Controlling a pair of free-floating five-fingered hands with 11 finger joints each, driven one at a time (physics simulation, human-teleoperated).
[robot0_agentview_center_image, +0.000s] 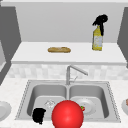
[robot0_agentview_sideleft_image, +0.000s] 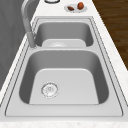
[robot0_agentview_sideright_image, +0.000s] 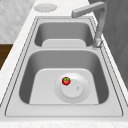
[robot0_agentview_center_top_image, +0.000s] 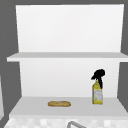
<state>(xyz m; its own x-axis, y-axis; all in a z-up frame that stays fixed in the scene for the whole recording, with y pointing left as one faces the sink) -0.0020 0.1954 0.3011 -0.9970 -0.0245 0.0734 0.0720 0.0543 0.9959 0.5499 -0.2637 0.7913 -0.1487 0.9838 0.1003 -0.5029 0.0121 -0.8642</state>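
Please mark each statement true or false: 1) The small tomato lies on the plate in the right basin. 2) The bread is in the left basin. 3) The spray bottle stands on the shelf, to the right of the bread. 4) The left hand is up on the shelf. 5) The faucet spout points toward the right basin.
1) True: the small tomato lies on the plate in the right basin.
2) False: the bread lies on the shelf above the sink.
3) True: the spray bottle stands upright there, right of the bread.
4) False: the left hand is low, at the sink's front edge, beside a big red ball.
5) True: the faucet spout angles toward the right basin.
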